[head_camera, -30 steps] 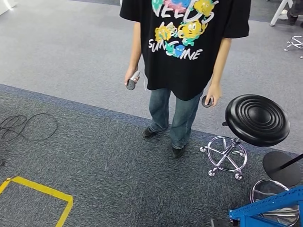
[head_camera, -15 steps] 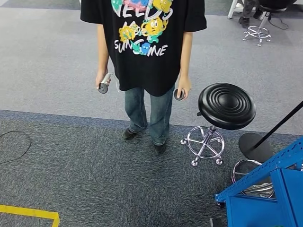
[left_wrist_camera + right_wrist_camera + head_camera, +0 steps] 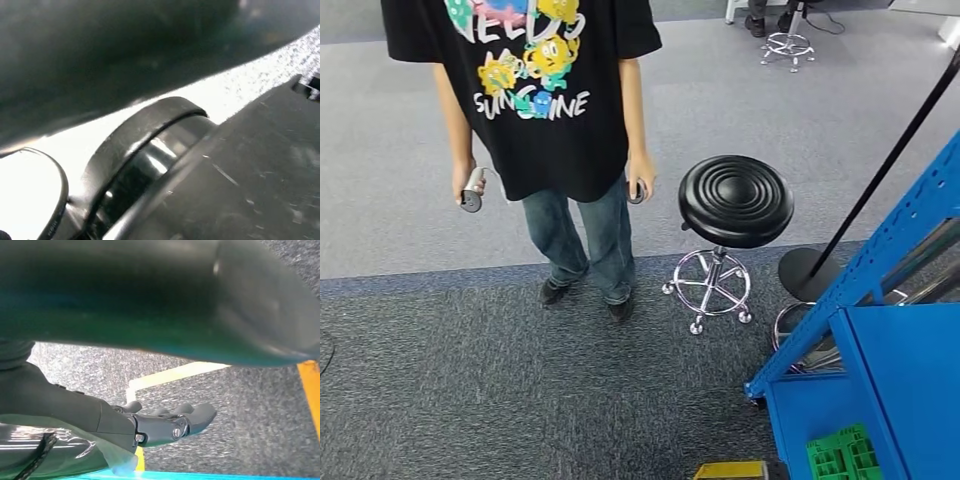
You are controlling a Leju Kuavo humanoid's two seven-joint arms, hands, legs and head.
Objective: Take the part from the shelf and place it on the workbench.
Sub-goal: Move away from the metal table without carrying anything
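Head view is showing the blue shelf point(image 3: 893, 330) lying close right with a green part point(image 3: 843, 455) low down, while the right robot hand point(image 3: 170, 422) is hanging empty, fingers extended, risking clipping the frame or nearby person point(image 3: 546, 120).

A: Stools?
B: 2: 1 black stool point(image 3: 736, 200) near, 1 far stool point(image 3: 788, 45).
A: People, crates?
B: 1 person point(image 3: 546, 110), 2 controllers, 1 green crate point(image 3: 843, 455), 1 shelf point(image 3: 893, 370).

Blue shelf point(image 3: 882, 370) coming up on your right.
You're seeing a green ribbed part point(image 3: 844, 455) sitting flat on it, right at the bottom of your head view.
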